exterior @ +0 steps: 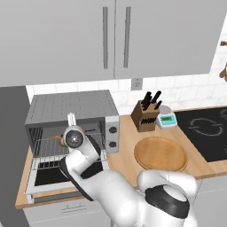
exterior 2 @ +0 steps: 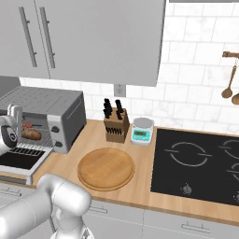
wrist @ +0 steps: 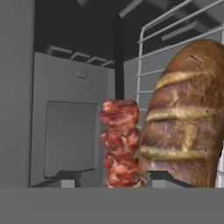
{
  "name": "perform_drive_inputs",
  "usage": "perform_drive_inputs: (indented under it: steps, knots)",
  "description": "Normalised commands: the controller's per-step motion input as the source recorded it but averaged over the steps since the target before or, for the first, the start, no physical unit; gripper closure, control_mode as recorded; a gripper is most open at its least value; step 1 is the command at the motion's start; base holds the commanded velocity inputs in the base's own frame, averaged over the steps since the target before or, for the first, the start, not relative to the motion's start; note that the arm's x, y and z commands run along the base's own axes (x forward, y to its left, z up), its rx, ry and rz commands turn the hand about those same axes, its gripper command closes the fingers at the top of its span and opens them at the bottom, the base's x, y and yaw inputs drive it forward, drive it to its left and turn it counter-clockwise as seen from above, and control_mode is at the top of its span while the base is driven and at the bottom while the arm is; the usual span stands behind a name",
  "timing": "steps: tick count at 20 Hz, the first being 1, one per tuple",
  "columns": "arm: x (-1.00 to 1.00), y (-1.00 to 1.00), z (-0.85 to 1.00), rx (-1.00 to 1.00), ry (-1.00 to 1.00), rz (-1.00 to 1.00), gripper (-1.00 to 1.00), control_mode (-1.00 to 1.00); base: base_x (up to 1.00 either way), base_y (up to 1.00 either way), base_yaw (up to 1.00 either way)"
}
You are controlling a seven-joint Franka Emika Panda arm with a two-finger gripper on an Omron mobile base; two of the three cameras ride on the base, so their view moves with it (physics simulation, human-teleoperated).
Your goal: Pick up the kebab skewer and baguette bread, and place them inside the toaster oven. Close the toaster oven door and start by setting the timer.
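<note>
The boxy silver-grey toaster oven (exterior: 73,111) stands on the wooden counter with its drop-down glass door (exterior: 48,175) lowered. On its wire rack, the dark stick skewer of reddish meat chunks (wrist: 120,144) lies just beside the golden-brown slashed baguette (wrist: 186,118). The gripper (exterior: 71,119) sits at the oven mouth; jaw opening cannot be determined. Loading appears complete; door closing and timer setting remain.

White arm (exterior: 95,177) before open toaster oven (exterior: 71,117), door (exterior: 48,175) down.

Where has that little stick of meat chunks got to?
The thin dark kebab skewer with reddish-brown meat chunks lies inside the boxy silver toaster oven, on its wire rack, right beside the golden-brown baguette loaf.
</note>
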Motion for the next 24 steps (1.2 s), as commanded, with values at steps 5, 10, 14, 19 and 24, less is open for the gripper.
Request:
perform_drive_inputs:
  steps: [5, 10, 14, 19, 24]
  knots:
    - [-0.04, 0.00, 0.00, 0.00, 0.02, 0.00, -1.00, -1.00, 0.00, 0.00, 0.00]
    - [-0.29, 0.00, 0.00, 0.00, 0.09, 0.00, -1.00, -1.00, 0.00, 0.00, 0.00]
    - [-0.24, -0.11, 0.25, 0.00, 0.08, 0.00, -1.00, -1.00, 0.00, 0.00, 0.00]
    - [0.00, -0.09, 0.54, 0.00, 0.03, 0.00, -1.00, -1.00, 0.00, 0.00, 0.00]
    - [-0.44, -0.09, 0.22, -0.01, 0.05, 0.00, -1.00, -1.00, 0.00, 0.00, 0.00]
